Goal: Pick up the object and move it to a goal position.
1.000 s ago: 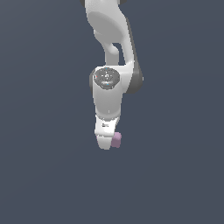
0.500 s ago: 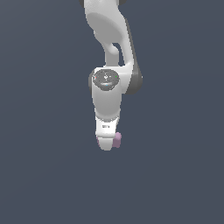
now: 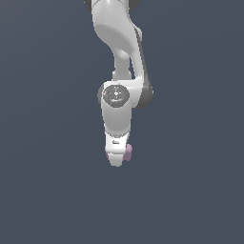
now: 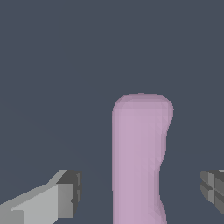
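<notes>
Risk: the pink block (image 4: 139, 162) may get knocked away, I think, if the gripper (image 4: 140, 192) drops down off-centre.
Why: in the wrist view the block sits closer to one finger (image 4: 214, 189) than to the other finger (image 4: 65, 199), so one side could bump it first.
Other risk: a weak pinch could let it slip (its middle looks a bit squeezed in).
Arm: the white arm (image 3: 116, 102) hangs almost straight down, with the hand pointing at the floor (image 3: 47, 190).
Gripper: wide open, fingers well apart, holding nothing.
Block: between the two fingers, not touching either one; in the exterior view only a bit of it peeks out on the right side of the gripper tip.
</notes>
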Robot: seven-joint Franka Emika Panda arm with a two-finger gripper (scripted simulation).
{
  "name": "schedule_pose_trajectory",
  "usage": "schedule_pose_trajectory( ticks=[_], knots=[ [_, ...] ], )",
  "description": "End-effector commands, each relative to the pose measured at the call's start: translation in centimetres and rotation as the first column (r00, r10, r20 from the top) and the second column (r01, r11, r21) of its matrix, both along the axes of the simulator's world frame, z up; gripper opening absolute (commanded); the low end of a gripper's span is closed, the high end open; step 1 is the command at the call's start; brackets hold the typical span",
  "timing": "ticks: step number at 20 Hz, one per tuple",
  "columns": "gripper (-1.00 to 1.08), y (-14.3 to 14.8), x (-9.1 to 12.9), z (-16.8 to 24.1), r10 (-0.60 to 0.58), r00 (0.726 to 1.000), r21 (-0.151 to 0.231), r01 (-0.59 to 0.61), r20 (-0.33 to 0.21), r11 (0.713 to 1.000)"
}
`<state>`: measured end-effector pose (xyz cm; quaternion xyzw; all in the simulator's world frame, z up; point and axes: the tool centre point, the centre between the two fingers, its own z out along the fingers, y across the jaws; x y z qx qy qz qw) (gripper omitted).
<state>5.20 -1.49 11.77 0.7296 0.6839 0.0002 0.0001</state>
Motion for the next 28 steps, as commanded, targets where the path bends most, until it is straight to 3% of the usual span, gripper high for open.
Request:
schedule_pose_trajectory(
  ticks=[1, 8, 9, 21, 28],
  knots=[
    [1.0, 0.0, -0.1, -1.3, 0.001, 1.0, 0.0, -0.001, -0.001, 1.0],
    [1.0, 0.0, 0.1, -2.2, 0.002, 1.0, 0.0, -0.002, -0.001, 1.0],
    [-1.0, 0.0, 0.1, -2.2, 0.002, 1.0, 0.0, -0.002, -0.001, 1.0],
    [-1.0, -0.1, 0.0, -2.1, 0.002, 1.0, 0.0, -0.002, -0.001, 1.0],
    [-1.0, -0.8, -0.5, 0.1, 0.002, 1.0, 0.0, -0.002, -0.001, 1.0]
  ],
)
